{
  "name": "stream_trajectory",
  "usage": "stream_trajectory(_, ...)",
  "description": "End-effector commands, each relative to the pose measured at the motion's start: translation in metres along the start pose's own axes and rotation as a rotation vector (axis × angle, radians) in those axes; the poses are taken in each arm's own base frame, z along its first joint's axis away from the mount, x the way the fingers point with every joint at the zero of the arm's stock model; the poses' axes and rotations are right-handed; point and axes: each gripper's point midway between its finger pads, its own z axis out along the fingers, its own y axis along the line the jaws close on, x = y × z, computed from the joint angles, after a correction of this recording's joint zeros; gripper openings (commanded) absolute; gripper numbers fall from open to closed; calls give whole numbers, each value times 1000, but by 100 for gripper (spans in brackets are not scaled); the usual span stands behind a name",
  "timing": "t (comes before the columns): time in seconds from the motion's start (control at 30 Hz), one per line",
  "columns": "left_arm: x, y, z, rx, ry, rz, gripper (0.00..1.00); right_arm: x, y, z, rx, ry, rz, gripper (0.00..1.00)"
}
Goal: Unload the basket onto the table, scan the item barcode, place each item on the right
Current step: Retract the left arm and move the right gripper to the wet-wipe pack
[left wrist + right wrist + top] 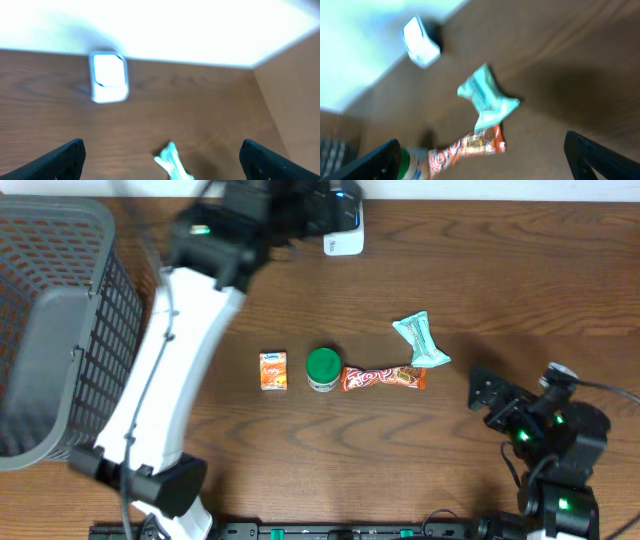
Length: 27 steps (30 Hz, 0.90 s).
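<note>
While neither arm holds anything, the brown tabletop [500, 270] bears all that the task needs. The grey mesh basket [50, 330] fills the left edge of the overhead frame, probably as the place for goods once they are scanned. The white left arm [170, 380] runs from the bottom left up to the top centre, blurred, with its wrist over the white scanner [343, 242]. The dark right arm [545, 435] sits low in the lower right corner.

In the left wrist view the left fingers [65, 160] stand wide, one at each lower corner, with the teal packet on the wood between them. The scanner lies in the upper left of that view, at the tabletop's far edge, seemingly so that a barcode can be carried up to it.

Four goods lie loose in a row at the middle of the overhead frame, laid out for picking: the red snack bar [385, 378]; the teal packet [420, 340] up and right of it, its lower end at the bar's right end; the green-lidded jar [323, 368] at the bar's left end; and the small orange carton [273, 370] just left of the jar.

Which one is meant cannot be told. The teal packet shows low in the left wrist view, between the fingers but well apart from them. The right fingers [375, 162], also wide and empty, frame the packet at mid-picture.
</note>
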Motion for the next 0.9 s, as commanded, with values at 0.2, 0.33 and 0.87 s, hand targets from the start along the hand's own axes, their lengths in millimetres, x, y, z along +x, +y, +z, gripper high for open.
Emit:
stream_trajectory(0.2,-22,79,-53,-155,-37,-105,98,-24,41,57,258,355,-479,99)
stream_trajectory(0.33,-10,103,-59,-214,14,-153,98,-21,45,99,279,613,-811,99)
stream_trajectory(0.87,2,121,-66,-280,61,-154,98,52,25,181,148,824,-765,99)
